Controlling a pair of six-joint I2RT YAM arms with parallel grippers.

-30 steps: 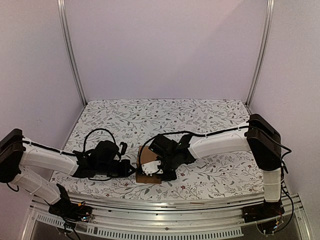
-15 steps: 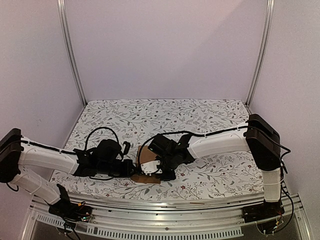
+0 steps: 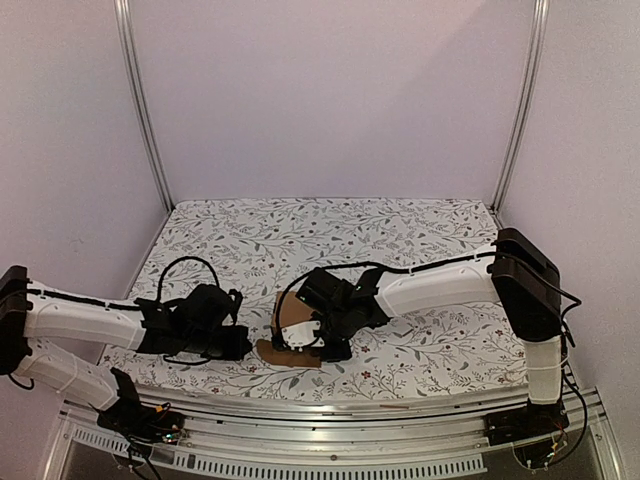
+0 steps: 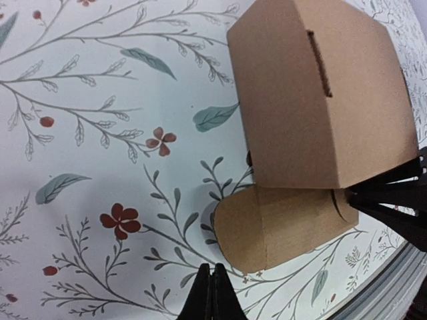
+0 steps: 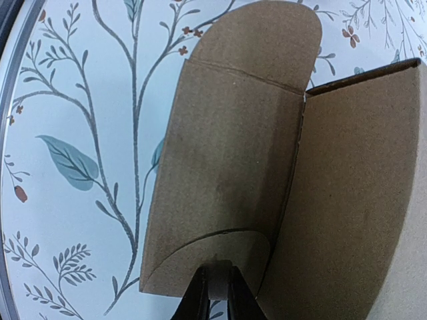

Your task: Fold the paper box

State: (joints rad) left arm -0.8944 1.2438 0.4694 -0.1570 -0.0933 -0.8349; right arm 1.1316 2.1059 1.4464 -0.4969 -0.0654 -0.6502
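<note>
Top external view: the paper box (image 3: 291, 325) is sitting on the flowered counter (image 3: 420, 230) close to the near edge, between my two hands. My right hand (image 3: 312, 345) is reaching in from the right and pinching the box's open flap (image 5: 220, 153), fingers nearly together on its thin cardboard edge. My left hand (image 3: 238, 343) is hovering just left of the box, fingers pressed fully together, gripping and touching nothing. The flap's rounded end is lying on the counter just ahead of my left fingertips.
</note>
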